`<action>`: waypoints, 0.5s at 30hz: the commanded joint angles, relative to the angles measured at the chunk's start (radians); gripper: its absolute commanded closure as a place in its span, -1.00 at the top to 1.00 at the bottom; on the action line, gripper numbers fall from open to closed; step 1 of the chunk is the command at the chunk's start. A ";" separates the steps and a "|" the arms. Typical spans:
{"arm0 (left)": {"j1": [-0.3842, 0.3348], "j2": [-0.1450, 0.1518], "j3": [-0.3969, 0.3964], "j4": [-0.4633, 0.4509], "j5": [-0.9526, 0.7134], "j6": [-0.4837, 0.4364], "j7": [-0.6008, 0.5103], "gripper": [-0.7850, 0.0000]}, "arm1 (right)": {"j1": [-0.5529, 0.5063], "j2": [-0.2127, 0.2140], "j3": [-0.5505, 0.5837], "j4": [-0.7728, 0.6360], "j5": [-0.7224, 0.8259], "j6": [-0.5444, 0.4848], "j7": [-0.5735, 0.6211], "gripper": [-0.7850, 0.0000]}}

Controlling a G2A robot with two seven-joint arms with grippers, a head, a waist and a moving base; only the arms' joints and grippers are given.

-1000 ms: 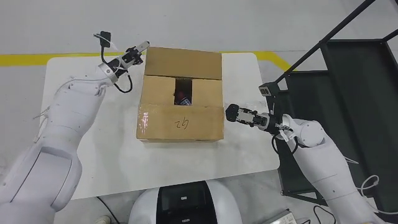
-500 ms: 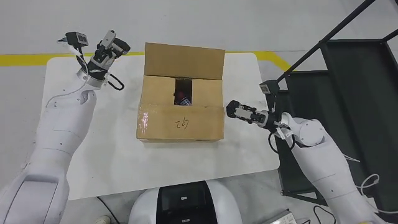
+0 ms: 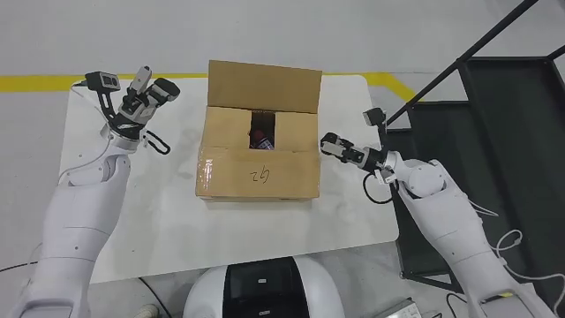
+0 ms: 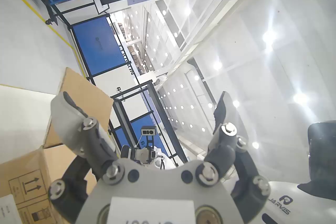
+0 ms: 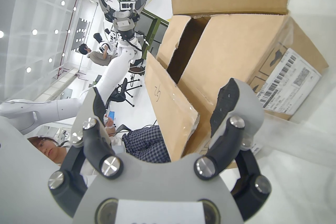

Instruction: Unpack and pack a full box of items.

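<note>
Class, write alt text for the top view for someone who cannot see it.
A cardboard box sits on a white table, its far flap upright. The left end effector, open, is off its far left corner; the right end effector, open, is close to its right side.

Box (image 3: 256,177) sits mid-table (image 3: 132,230), a bit nearer the far edge than the near one. Far flap (image 3: 263,87) stands up behind the opening. Near flap (image 3: 258,175) and the two side flaps cover most of the top, leaving a gap in the middle with an item (image 3: 261,141) down inside. Left gripper (image 3: 148,88) is over the far-left corner, well apart from the box. Right gripper (image 3: 328,147) is just beside the box's right side, near the table's right edge. Metal rack (image 3: 477,141) stands off the right edge.
</note>
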 commanded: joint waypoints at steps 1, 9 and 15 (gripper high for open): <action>0.000 0.000 0.000 0.000 0.000 0.000 0.000 1.00 | 0.011 -0.005 -0.023 0.014 -0.005 -0.010 -0.001 1.00; 0.000 0.000 0.000 0.000 0.000 0.000 0.000 1.00 | -0.017 -0.002 -0.041 -0.052 0.135 -0.027 0.108 1.00; 0.000 0.000 0.000 0.000 0.000 0.000 0.000 1.00 | -0.088 0.020 0.000 -0.165 0.330 0.023 0.300 1.00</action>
